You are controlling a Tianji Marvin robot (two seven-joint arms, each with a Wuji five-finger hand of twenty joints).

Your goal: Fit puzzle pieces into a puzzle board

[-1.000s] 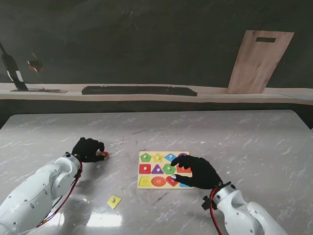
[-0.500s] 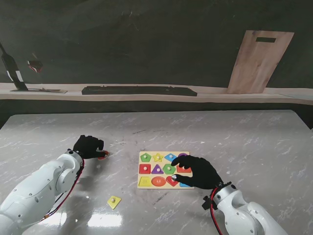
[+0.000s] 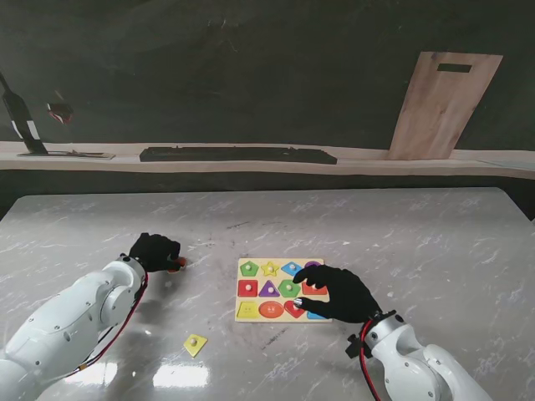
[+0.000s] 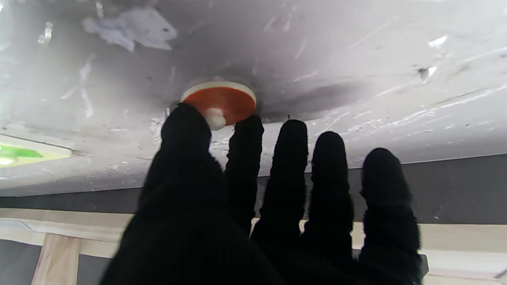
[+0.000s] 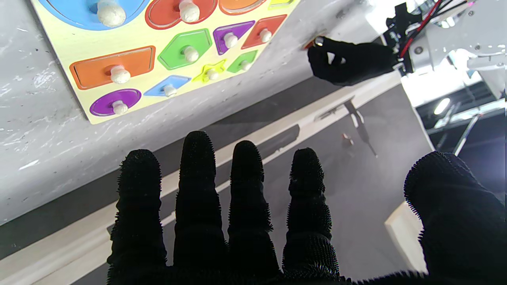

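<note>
Step in hand: picking up a loose piece. My left hand is down on the marble table, well to the left of the puzzle board. Under its fingertips lies the orange round piece, flat on the table, white knob up. In the left wrist view thumb and forefinger sit on either side of the knob, close in or touching it. I cannot tell whether the pinch has closed; the piece is not lifted.

My right hand hovers over the near right corner of the board, fingers spread and straight, holding nothing. It covers part of the orange rectangle there.

Board mostly filled: green pentagon, yellow star, blue diamond, red square, purple triangle, heart and others seated. The slot at the near left corner looks empty, pale yellow, though I judge that loosely. A yellow square piece lies loose on the table, nearer to me than the board and to its left.

Next move, as I judge it: close thumb and forefinger firmly on the knob, lift straight so the disc clears the table, carry it right to the board. The slot that takes it is the empty orange oval in the near row, clear of my right hand.
</note>
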